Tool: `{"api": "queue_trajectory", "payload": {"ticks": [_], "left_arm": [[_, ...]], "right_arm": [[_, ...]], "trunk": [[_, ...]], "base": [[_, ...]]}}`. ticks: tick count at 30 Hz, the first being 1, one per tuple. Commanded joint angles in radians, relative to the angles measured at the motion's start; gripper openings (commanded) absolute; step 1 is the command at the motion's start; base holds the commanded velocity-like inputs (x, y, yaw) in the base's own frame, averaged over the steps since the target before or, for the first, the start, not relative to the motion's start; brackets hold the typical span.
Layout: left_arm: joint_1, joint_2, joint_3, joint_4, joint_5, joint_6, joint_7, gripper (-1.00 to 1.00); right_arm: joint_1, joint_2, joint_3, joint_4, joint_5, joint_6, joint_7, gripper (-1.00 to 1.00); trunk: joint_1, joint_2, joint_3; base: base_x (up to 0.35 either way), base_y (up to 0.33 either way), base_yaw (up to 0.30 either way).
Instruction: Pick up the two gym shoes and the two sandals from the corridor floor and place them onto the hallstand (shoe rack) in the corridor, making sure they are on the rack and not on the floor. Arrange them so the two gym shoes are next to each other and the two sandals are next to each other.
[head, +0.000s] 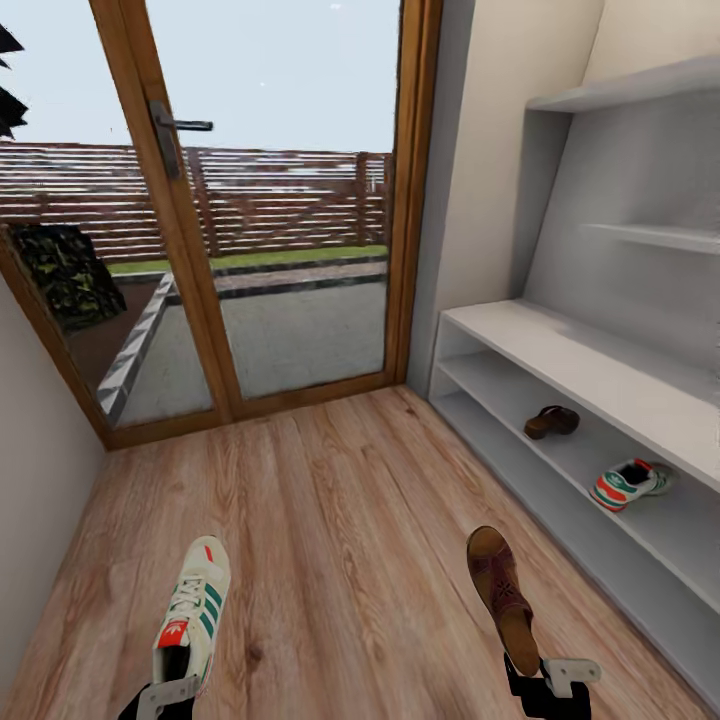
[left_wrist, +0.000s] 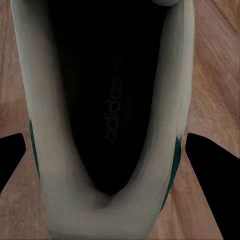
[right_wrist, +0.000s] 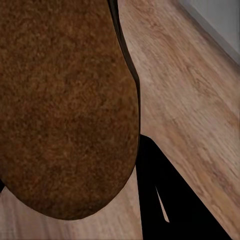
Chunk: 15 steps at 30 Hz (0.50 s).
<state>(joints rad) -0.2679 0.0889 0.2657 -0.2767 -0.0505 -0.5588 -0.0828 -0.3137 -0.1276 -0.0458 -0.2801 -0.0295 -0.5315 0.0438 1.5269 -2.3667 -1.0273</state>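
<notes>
My left gripper (head: 168, 692) is shut on the heel of a white gym shoe (head: 195, 610) with green stripes, toe pointing away over the corridor floor (head: 340, 520). The left wrist view looks into the gym shoe's dark opening (left_wrist: 110, 100), with a dark finger (left_wrist: 212, 185) on either side. My right gripper (head: 540, 682) is shut on a brown sandal (head: 503, 592), whose tan footbed (right_wrist: 65, 100) shows beside one dark finger (right_wrist: 160, 200). The hallstand (head: 600, 375) stands at right. A second sandal (head: 551, 421) and a second gym shoe (head: 628, 483) lie apart on its upper open shelf.
A wood-framed glass door (head: 270, 200) with a dark handle (head: 175, 128) closes the corridor ahead. A white wall (head: 35, 450) runs along the left. Grey wall shelves (head: 650, 235) hang above the bench. Bare plank floor lies between me and the door.
</notes>
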Motion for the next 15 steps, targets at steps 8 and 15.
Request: {"api": "queue_trajectory", "payload": {"ticks": [8,15], "left_arm": [[-0.001,0.0,0.009,0.001,-0.005,-0.003,-0.008,-1.0],[-0.001,0.0,0.009,0.001,-0.005,-0.003,-0.008,-1.0]], "right_arm": [[-0.001,0.0,-0.003,0.001,-0.007,-0.002,0.005,-1.0],[-0.001,0.0,-0.003,0.001,-0.007,-0.002,0.005,-1.0]], "trunk": [[0.0,0.0,-0.001],[0.0,0.0,-0.001]], "base": [[0.26,0.227,-0.266],[0.11,0.096,-0.266]]}}
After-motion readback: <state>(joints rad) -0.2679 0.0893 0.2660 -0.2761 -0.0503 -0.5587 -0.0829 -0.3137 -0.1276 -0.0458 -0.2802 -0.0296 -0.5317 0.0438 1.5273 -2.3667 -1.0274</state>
